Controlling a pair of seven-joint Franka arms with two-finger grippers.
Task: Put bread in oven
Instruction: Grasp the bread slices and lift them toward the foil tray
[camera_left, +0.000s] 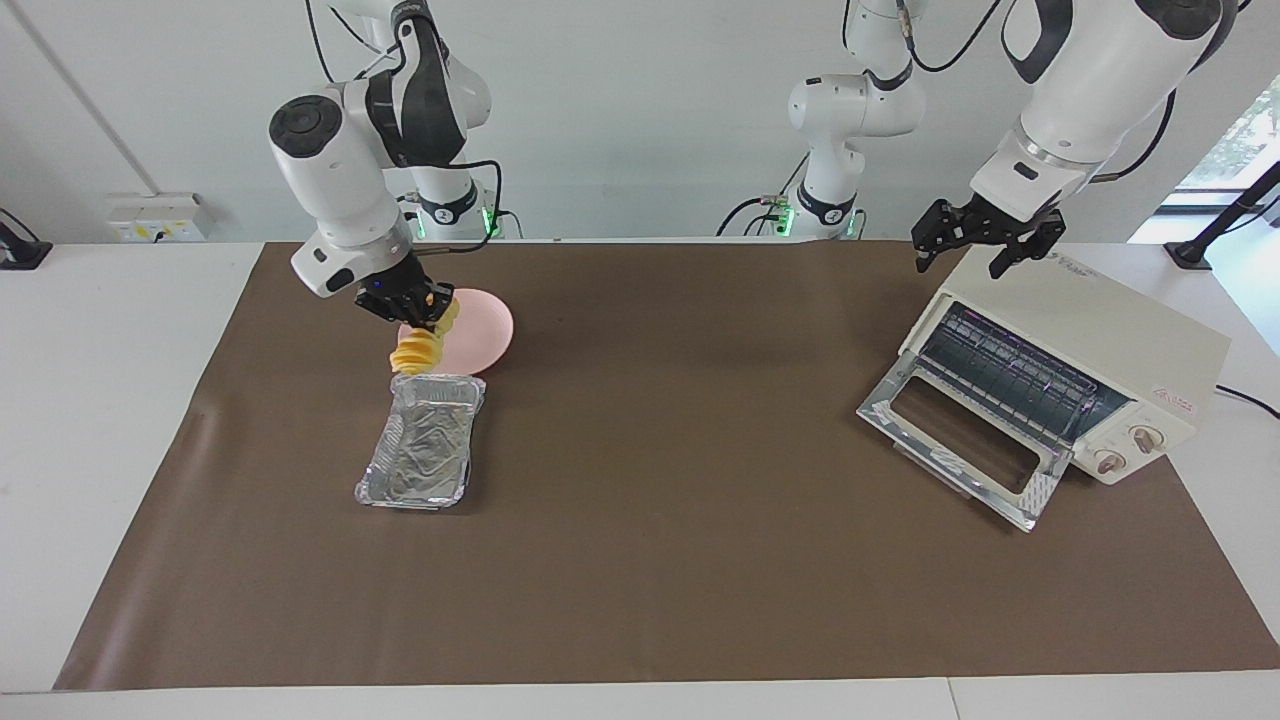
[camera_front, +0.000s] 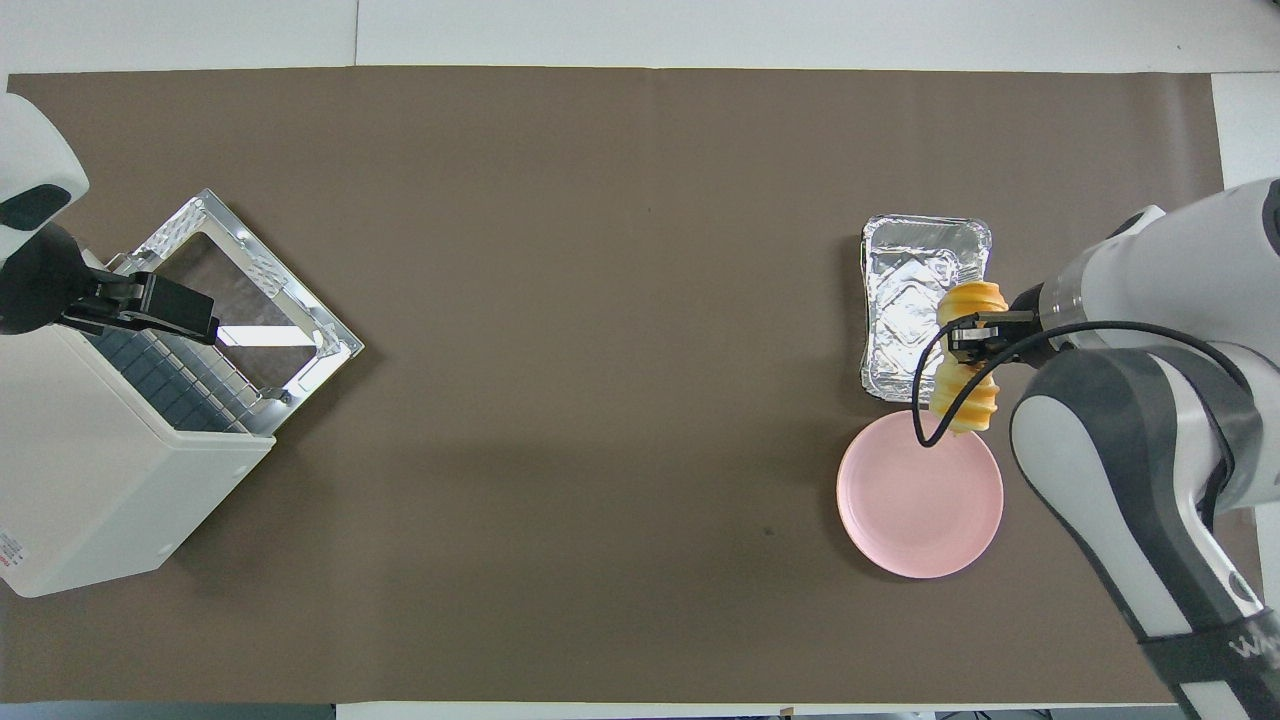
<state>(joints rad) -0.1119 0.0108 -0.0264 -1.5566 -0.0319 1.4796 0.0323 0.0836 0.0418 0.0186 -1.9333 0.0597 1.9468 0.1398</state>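
The bread (camera_left: 418, 347), a ridged yellow-orange loaf, hangs in the air with my right gripper (camera_left: 415, 303) shut on its middle. In the overhead view the bread (camera_front: 968, 299) lies over the foil tray's end nearest the robots and the pink plate's rim, gripped by the right gripper (camera_front: 975, 338). The cream-white oven (camera_left: 1100, 325) stands at the left arm's end of the table, its glass door (camera_left: 955, 435) dropped open and the rack showing. My left gripper (camera_left: 963, 256) waits open above the oven's top edge; the overhead view shows the left gripper (camera_front: 185, 315) over the oven (camera_front: 90, 480) mouth.
A round pink plate (camera_left: 485, 335) sits bare at the right arm's end, seen from overhead as the plate (camera_front: 915, 510). The crinkled foil tray (camera_left: 420, 450) lies just farther from the robots than the plate. A brown mat (camera_left: 680, 520) covers the table.
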